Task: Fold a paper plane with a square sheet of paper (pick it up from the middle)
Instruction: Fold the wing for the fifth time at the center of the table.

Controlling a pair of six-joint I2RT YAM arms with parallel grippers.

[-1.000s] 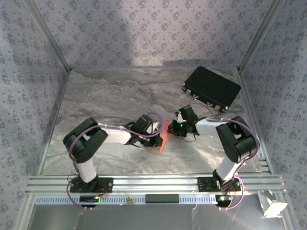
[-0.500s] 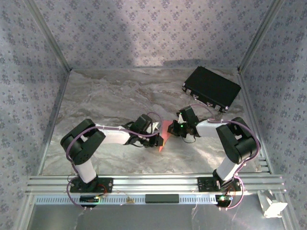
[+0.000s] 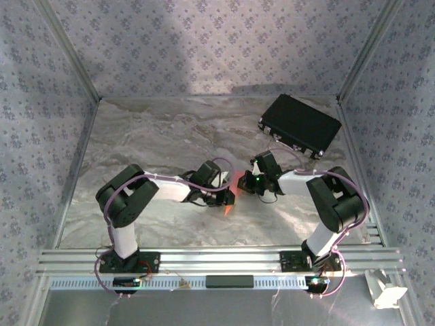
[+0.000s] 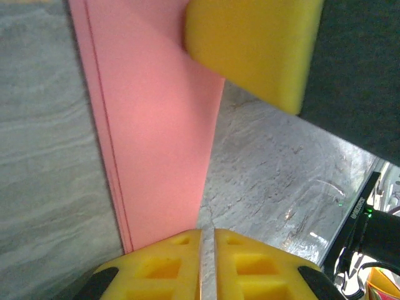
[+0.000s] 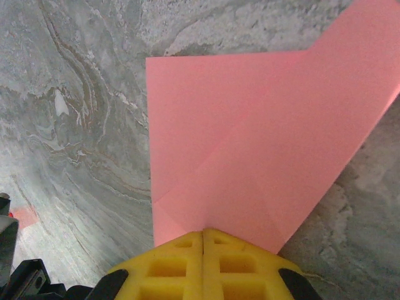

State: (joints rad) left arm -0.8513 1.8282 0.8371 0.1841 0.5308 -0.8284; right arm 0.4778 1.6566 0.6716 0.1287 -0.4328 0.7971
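folded salmon-pink paper sheet (image 3: 236, 183), long and narrow, runs near to far, pointed tip nearest. right tool (image 5: 203, 234) pinches its edge, closed; left tool (image 4: 207, 234) barely parted, gripping nothing.

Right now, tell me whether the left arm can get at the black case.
Probably not: the case lies in the far right corner, and the right arm, at the paper, stands between it and the left pincer.

I log a black case (image 3: 300, 125) lying flat at the far right of the grey marbled worktop (image 3: 156, 136), close to the patterned wall (image 3: 204, 41).
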